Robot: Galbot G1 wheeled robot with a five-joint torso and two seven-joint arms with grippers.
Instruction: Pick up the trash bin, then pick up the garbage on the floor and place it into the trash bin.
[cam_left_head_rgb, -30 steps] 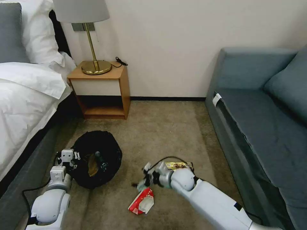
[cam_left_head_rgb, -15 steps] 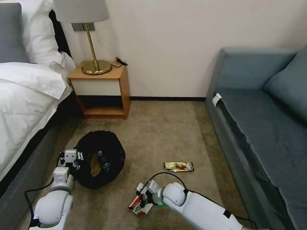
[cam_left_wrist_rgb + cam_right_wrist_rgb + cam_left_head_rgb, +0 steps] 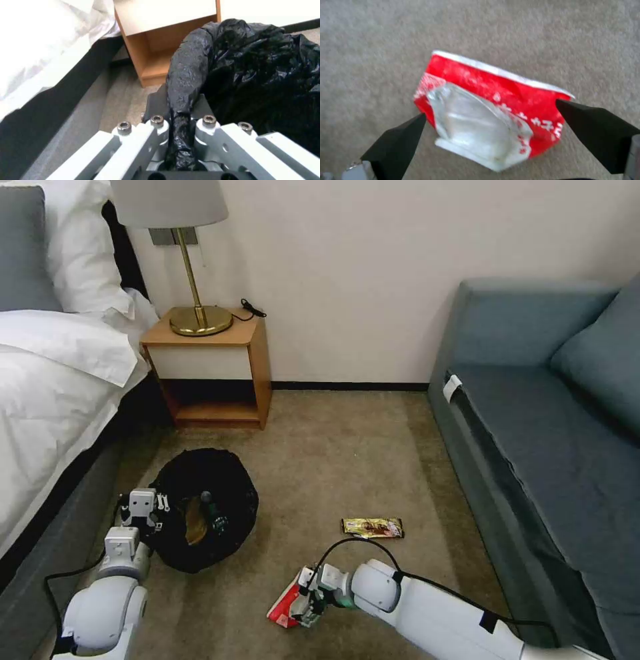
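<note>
Near, on the carpet: right pincer spread wide, straddling the red-and-white carton lying flat. Left of that: left pincer pinching the black-lined trash bin by its rim, brown paper and a bottle inside. Farther right: gold snack wrapper on the floor.

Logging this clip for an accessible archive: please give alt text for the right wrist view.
The right gripper hangs open just above a crushed red-and-white carton lying on beige carpet, one dark fingertip on each side of it and neither touching it yet. The carton's clear, crinkled panel faces the camera.
</note>
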